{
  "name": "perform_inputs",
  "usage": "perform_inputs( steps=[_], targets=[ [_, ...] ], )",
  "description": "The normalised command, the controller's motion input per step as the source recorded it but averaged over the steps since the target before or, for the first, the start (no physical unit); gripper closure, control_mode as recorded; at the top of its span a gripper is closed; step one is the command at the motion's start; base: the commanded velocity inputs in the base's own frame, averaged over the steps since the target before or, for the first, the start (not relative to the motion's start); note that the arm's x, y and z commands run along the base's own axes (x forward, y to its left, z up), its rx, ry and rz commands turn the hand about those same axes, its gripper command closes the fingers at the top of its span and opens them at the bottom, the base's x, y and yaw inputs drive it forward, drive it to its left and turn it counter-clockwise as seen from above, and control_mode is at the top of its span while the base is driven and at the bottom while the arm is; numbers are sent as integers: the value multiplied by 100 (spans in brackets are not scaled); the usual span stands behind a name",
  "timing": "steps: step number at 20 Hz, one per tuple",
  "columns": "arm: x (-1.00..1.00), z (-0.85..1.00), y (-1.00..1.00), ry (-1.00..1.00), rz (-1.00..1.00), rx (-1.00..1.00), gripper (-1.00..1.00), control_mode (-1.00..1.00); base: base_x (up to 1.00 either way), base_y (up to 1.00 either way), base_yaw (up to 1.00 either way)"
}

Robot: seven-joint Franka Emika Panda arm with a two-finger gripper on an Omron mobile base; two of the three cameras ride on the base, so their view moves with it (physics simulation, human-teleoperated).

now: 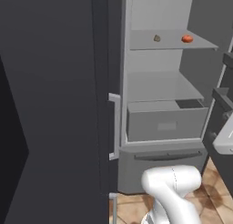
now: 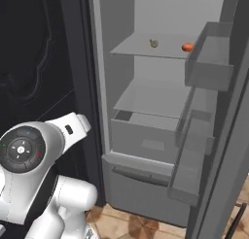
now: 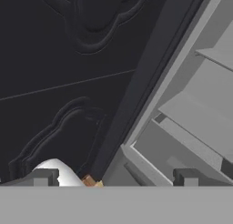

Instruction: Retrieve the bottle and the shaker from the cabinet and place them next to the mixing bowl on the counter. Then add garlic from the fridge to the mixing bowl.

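- Left base view: the fridge (image 1: 168, 104) stands open, pale grey inside, with a dark panel (image 1: 54, 104) to its left.
- On the upper shelf (image 1: 173, 42) lie two small things well apart: a dull greyish-tan lump, the garlic (image 1: 157, 38), toward the middle, and a red-orange item (image 1: 187, 38) nearer the right edge.
- A second shelf (image 1: 159, 86) sits below, and under it a grey drawer (image 1: 166, 123), pulled partly out.
- A closed lower drawer (image 1: 168, 157) with a dark slot handle sits beneath, above brown tiled floor (image 1: 214, 191).
- Right base view: the same garlic (image 2: 154, 43) and red-orange item (image 2: 186, 47) rest on the upper shelf; the open door (image 2: 214, 136) at right carries grey bins (image 2: 209, 58).
- The white arm (image 2: 29, 155) is folded low at the left, in front of the dark panel.
- Hand view: the end effector (image 3: 116, 177) points at the seam between the dark embossed panel and the fridge's lower left corner; its two finger tips (image 3: 44, 176) stand wide apart, with nothing between them.
- The garlic is far from the end effector, up on its shelf.
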Motion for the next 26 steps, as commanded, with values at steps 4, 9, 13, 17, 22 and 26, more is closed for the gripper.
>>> perform_inputs(
  steps=[4,9,13,17,22,26],
  targets=[
    [0,0,0,0,0,0,-100,100,100,30,-2],
    [0,0,0,0,0,0,-100,100,100,32,-2],
    [0,0,0,0,0,0,-100,100,100,39,0],
    [0,0,0,0,0,0,-100,100,100,35,0],
    [0,0,0,0,0,0,-100,100,100,31,0],
    [0,0,0,0,0,0,-100,100,100,25,-1]
  ],
)
